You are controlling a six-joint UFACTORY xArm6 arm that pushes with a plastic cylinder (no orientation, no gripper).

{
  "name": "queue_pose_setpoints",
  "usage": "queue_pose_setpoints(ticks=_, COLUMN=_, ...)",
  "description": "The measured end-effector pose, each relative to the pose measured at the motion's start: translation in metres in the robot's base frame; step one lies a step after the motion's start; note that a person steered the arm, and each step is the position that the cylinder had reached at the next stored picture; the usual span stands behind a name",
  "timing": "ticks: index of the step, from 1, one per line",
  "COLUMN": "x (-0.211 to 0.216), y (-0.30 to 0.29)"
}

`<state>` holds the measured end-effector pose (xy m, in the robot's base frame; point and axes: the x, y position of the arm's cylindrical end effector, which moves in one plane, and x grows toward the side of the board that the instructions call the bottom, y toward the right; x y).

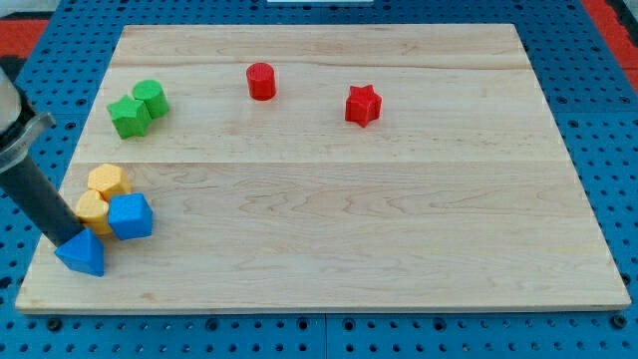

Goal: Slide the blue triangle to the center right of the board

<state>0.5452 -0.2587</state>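
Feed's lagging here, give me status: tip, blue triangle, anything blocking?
My tip at blue triangle's upper-left edge. Triangle at bottom-left corner. Blue cube and two yellow blocks crowd just above; rightward path open.

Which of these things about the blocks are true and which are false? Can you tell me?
1. The blue triangle sits near the board's bottom left corner. True.
2. My tip is over by the red star. False: it is against the blue triangle, at its upper left.
3. The two green blocks touch each other. True.
4. The red cylinder lies at the view's bottom. False: it is near the top.
5. The blue cube sits beside the yellow blocks. True.
6. The blue triangle is already at center right. False: not yet.
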Motion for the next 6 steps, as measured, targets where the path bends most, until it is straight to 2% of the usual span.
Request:
queue_pose_setpoints(ticks=1, x=0.011, y=-0.035)
queue_pose_setpoints(ticks=2, x=0.026, y=-0.043)
queue_pose_setpoints(ticks=5, x=0.017, y=-0.012)
queue_pose_setpoints(ticks=6, x=0.038, y=-0.012)
